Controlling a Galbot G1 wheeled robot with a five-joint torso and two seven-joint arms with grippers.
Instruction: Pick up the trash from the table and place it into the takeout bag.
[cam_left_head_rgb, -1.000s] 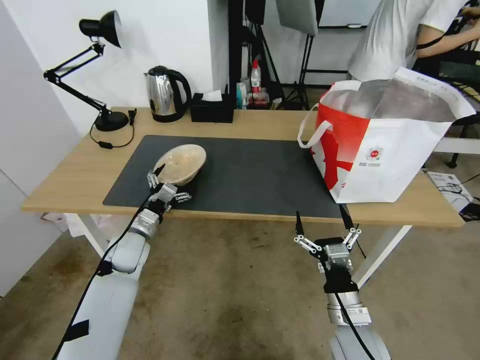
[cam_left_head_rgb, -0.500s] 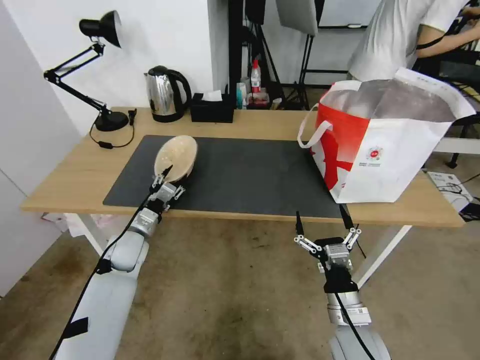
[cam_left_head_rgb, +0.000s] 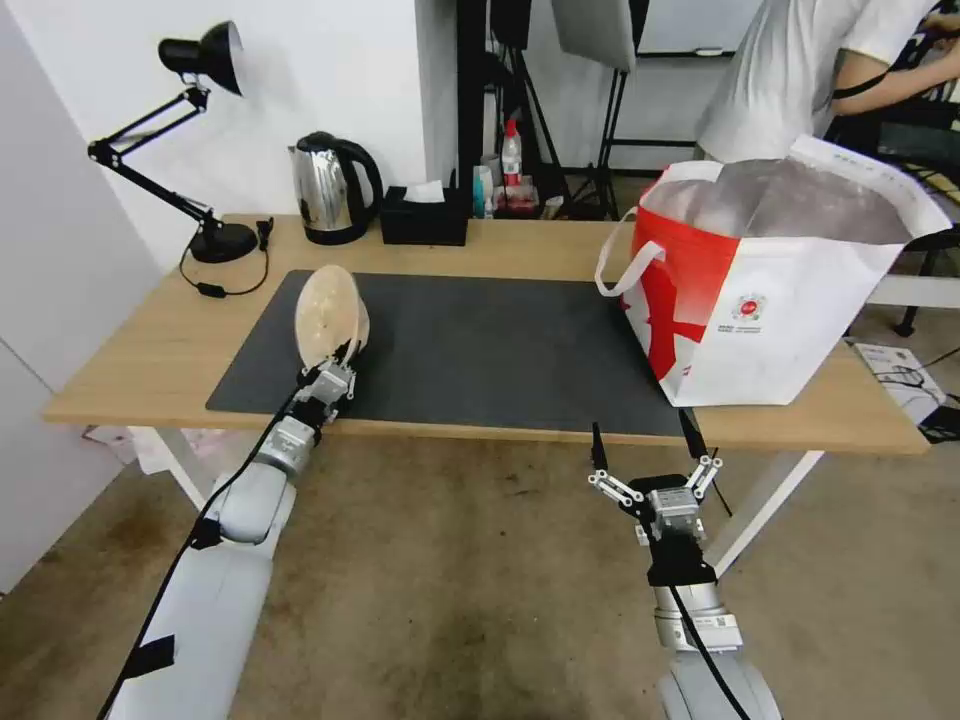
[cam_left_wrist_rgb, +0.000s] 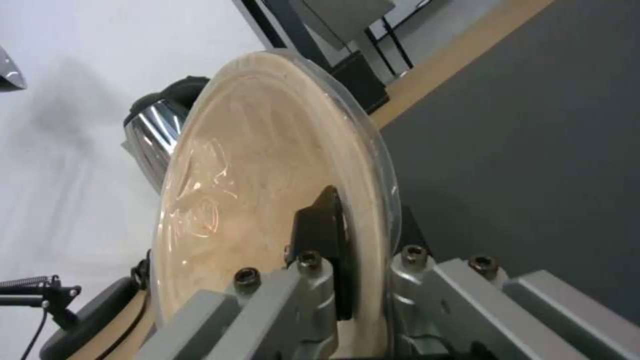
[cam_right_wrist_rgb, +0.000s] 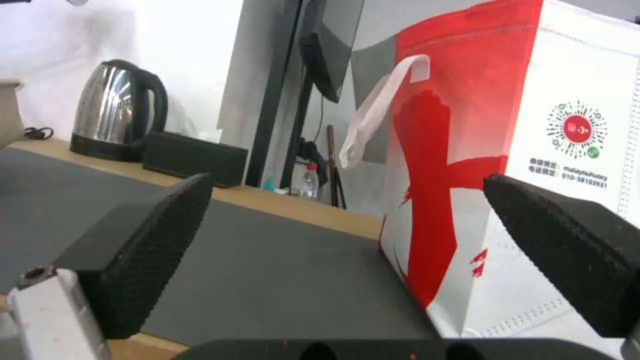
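Observation:
A beige shallow bowl (cam_left_head_rgb: 326, 314), a piece of the trash, stands on edge on the dark grey mat (cam_left_head_rgb: 480, 345) at its left end, open side facing left. My left gripper (cam_left_head_rgb: 336, 365) is shut on its lower rim. The left wrist view shows the bowl (cam_left_wrist_rgb: 267, 190) close up, with one black finger pad (cam_left_wrist_rgb: 320, 235) inside the rim and the other behind it. The takeout bag (cam_left_head_rgb: 770, 280) stands open at the right end of the table (cam_left_head_rgb: 170, 350), foil lining showing. My right gripper (cam_left_head_rgb: 650, 455) is held open in front of the table's front edge, and its wrist view faces the takeout bag (cam_right_wrist_rgb: 507, 165).
A steel kettle (cam_left_head_rgb: 328, 188), a black tissue box (cam_left_head_rgb: 423, 215) and a black desk lamp (cam_left_head_rgb: 190, 140) line the back of the table. Behind the bag a person stands by dark stands and chairs. The mat's middle is bare.
My left gripper has tipped the bowl from lying tilted to standing on edge, moving it slightly left. The right arm has not moved.

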